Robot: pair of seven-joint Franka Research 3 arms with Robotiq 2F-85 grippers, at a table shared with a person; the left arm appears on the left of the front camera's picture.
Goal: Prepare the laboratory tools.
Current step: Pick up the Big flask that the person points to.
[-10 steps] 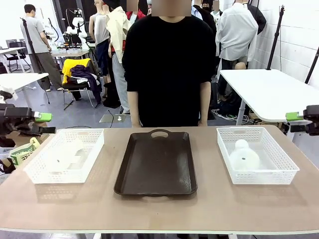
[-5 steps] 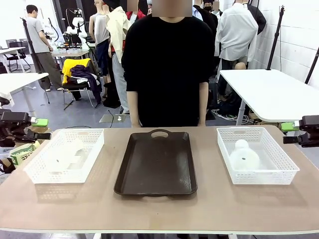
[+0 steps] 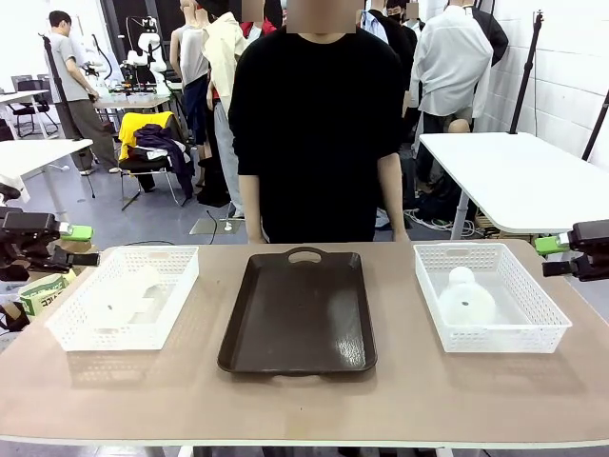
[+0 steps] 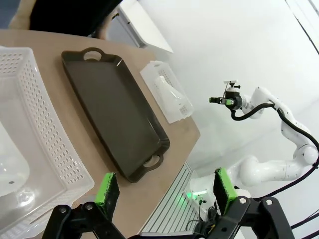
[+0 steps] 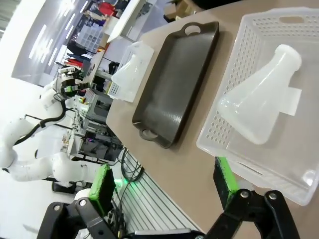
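Note:
One frosted conical flask (image 3: pixel 128 293) lies on its side in the left white mesh basket (image 3: pixel 114 335). The other flask (image 3: pixel 465 299) lies in the right basket (image 3: pixel 504 338), clear in the right wrist view as a flask (image 5: pixel 261 107) with its neck pointing away. My left gripper (image 3: pixel 84 246) hovers open off the table's left end, beside its basket (image 4: pixel 50 134). My right gripper (image 3: pixel 553 257) hovers open off the right end, beside its basket (image 5: pixel 239 55). Nothing is between the fingers of the left gripper (image 4: pixel 166 189) or the right gripper (image 5: pixel 164 184).
A dark brown handled tray (image 3: pixel 300 314) lies bare between the baskets. A person in a black shirt (image 3: pixel 319 124) stands at the far edge with arms down. Bare tabletop runs along the near edge. Another white table (image 3: pixel 514 176) stands behind on the right.
Both grippers have sunk a little at the table's ends and stay open. The flasks, baskets and tray have not moved.

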